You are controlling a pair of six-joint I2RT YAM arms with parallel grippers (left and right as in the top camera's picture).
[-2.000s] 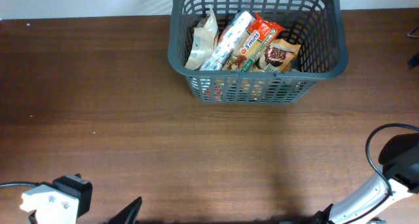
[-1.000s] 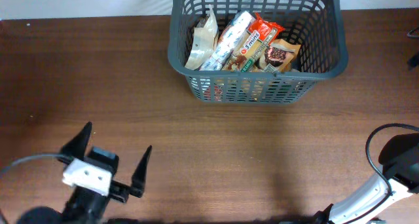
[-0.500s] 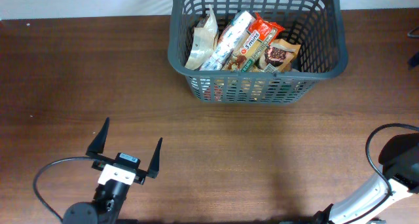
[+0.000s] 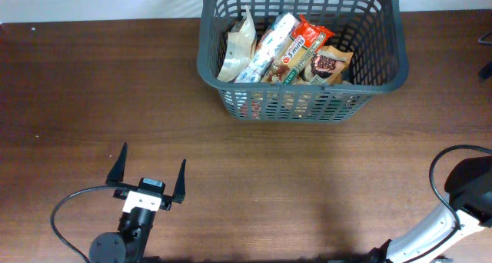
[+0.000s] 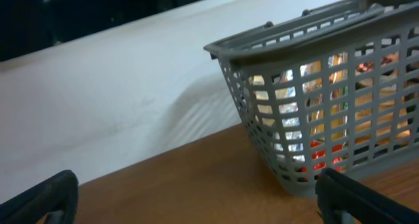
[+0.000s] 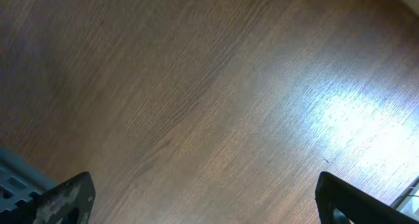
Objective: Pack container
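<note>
The container (image 4: pixel 380 74) is a large dark grey lattice basket at the far middle of the table, holding several snack packets (image 4: pixel 286 48). It also shows in the left wrist view (image 5: pixel 262 67), ahead and to the right. My left gripper (image 4: pixel 150 175) is open and empty near the front left of the table, fingers pointing toward the basket; its fingertips frame the basket and the white wall in the left wrist view (image 5: pixel 200 201). My right gripper (image 6: pixel 203 198) is open and empty over bare wood; only its arm base (image 4: pixel 469 194) shows overhead at the front right.
The brown wooden table (image 4: pixel 307 171) spreads between my grippers and the basket. A white wall (image 5: pixel 118 99) stands behind the table's far edge. A black cable (image 4: pixel 69 209) loops beside the left arm.
My left arm has lowered into view from the front left edge and swung its open gripper toward the basket, settling in the last half second. The basket and right arm have not moved.
</note>
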